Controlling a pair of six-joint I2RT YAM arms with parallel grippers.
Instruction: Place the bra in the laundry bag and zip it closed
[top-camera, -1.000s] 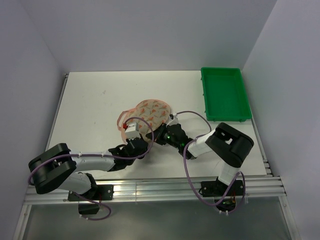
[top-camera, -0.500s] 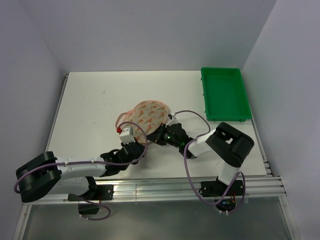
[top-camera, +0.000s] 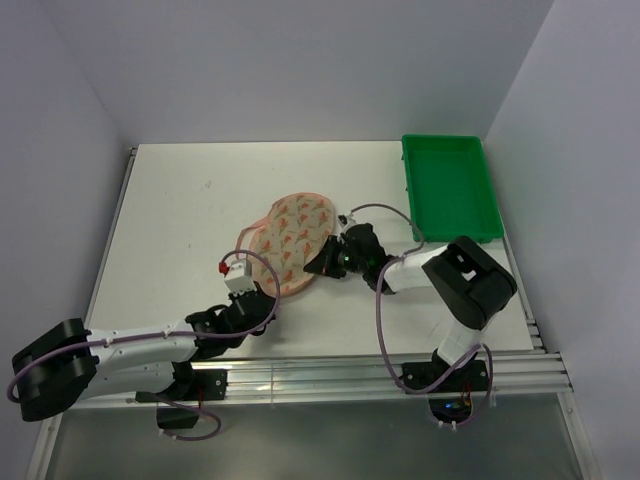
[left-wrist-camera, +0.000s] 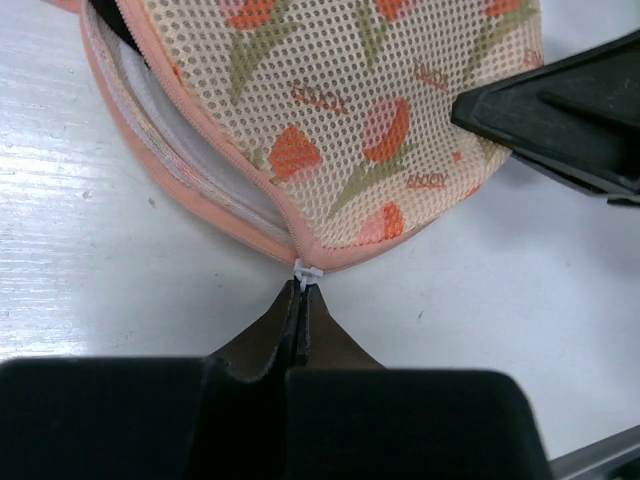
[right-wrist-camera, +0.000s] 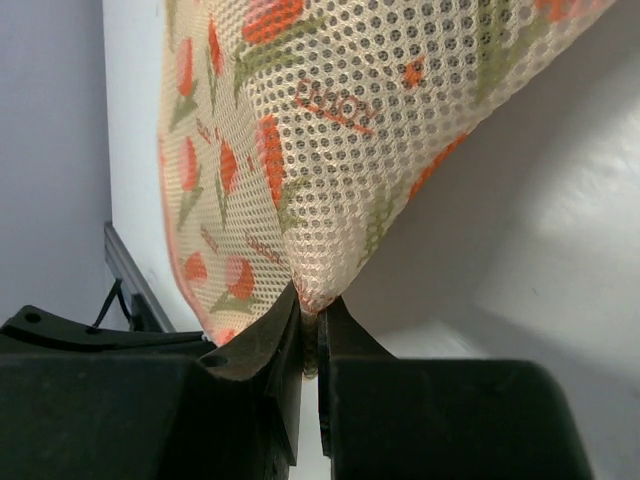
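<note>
Now the left pincer (left-wrist-camera: 300, 318) is clamped on the zip pull (left-wrist-camera: 307, 270) at the laundry bag's (top-camera: 292, 232) eight o'clock edge, while the right pincer (right-wrist-camera: 310, 325) pinches its mesh near four o'clock.

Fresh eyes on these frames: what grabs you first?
The peach mesh laundry bag with its red flower print lies mid-scene, gripped from two sides. The left pincer is shut on the white zip pull at the bag's near edge, and the right pincer pinches the mesh on the other side. A bright green tray sits at the far right.
</note>
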